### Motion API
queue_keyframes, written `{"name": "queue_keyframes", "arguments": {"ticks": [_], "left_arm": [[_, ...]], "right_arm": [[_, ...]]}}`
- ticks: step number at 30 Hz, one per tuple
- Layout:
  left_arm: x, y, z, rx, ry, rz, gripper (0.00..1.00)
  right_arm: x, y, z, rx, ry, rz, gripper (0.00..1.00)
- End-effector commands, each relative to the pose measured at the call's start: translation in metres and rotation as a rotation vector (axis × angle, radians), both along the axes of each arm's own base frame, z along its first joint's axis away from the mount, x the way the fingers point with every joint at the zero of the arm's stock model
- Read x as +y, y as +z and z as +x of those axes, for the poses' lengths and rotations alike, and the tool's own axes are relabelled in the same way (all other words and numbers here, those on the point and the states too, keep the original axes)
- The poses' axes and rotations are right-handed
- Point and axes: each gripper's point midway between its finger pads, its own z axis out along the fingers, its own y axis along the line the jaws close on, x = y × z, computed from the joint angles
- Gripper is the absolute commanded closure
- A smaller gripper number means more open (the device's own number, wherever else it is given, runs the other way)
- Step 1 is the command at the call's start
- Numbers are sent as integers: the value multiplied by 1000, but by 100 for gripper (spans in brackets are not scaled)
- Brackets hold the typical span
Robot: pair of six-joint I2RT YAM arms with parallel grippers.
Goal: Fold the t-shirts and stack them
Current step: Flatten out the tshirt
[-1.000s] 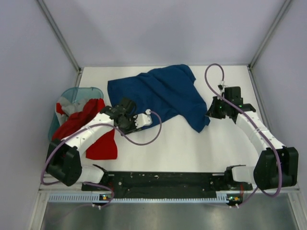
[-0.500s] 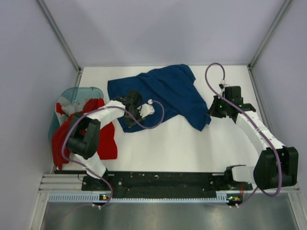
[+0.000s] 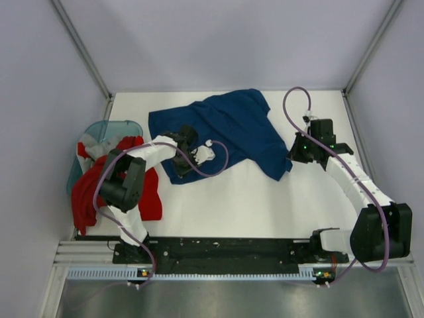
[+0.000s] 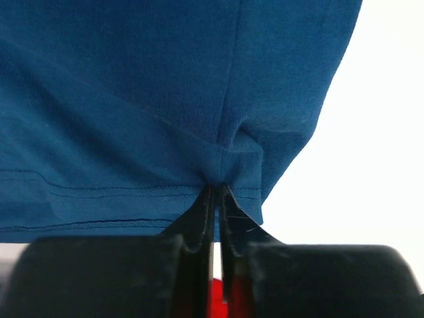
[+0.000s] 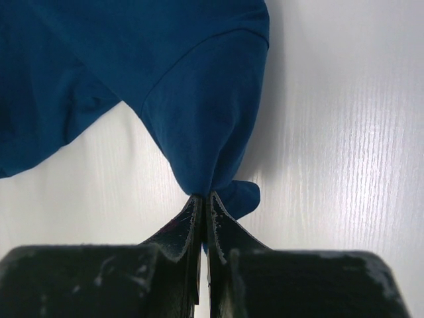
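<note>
The dark navy-blue t-shirt [image 3: 225, 126] lies crumpled and partly spread at the middle back of the table. My left gripper [image 3: 186, 147] is shut on its near-left hem [image 4: 218, 173], with the cloth bunched at the fingertips. My right gripper [image 3: 293, 154] is shut on the shirt's near-right corner [image 5: 205, 159], pinching a fold well above the table. The bright red t-shirt [image 3: 142, 199] hangs out of the basket onto the table at the left. The grey-white t-shirt [image 3: 93, 147] lies in the basket. No white print shows on the navy shirt.
A translucent teal plastic basket [image 3: 106, 127] stands at the left edge of the table beside the left wall. A purple cable [image 3: 212, 173] loops from the left wrist over the white table [image 3: 265, 205]. Walls close in the back and both sides.
My left arm has swung its elbow up and forward, and its gripper has moved down and a little back and right, and closed on the navy hem. The right arm has barely moved.
</note>
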Motion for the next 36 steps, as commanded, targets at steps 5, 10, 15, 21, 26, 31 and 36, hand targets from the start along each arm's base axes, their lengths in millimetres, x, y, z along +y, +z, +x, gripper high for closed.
{"name": "queue_keyframes", "arguments": {"ticks": [5,10,15,21,26,31,36], "left_arm": [[-1,16,12,-50,28,6,100],[-1,63,28,-177,52,-41,100],[2,83,29,-223,54,-64,100],[-5,73,1,-103,62,-106,100],[-18,34,-57,37,-76,-89,95],[-25,12,-84,112,-132,-73,89],[-29,19,-85,91,-147,-82,81]], "right_arm": [[-8,42,17,-143,-20,-25,100],[-16,55,17,-169,-38,-54,100],[-20,65,15,-191,-49,-61,100],[-18,62,10,-185,-40,-55,100],[-17,54,8,-165,-30,-52,100],[-17,53,8,-162,-29,-50,100],[-17,52,7,-160,-28,-56,100]]}}
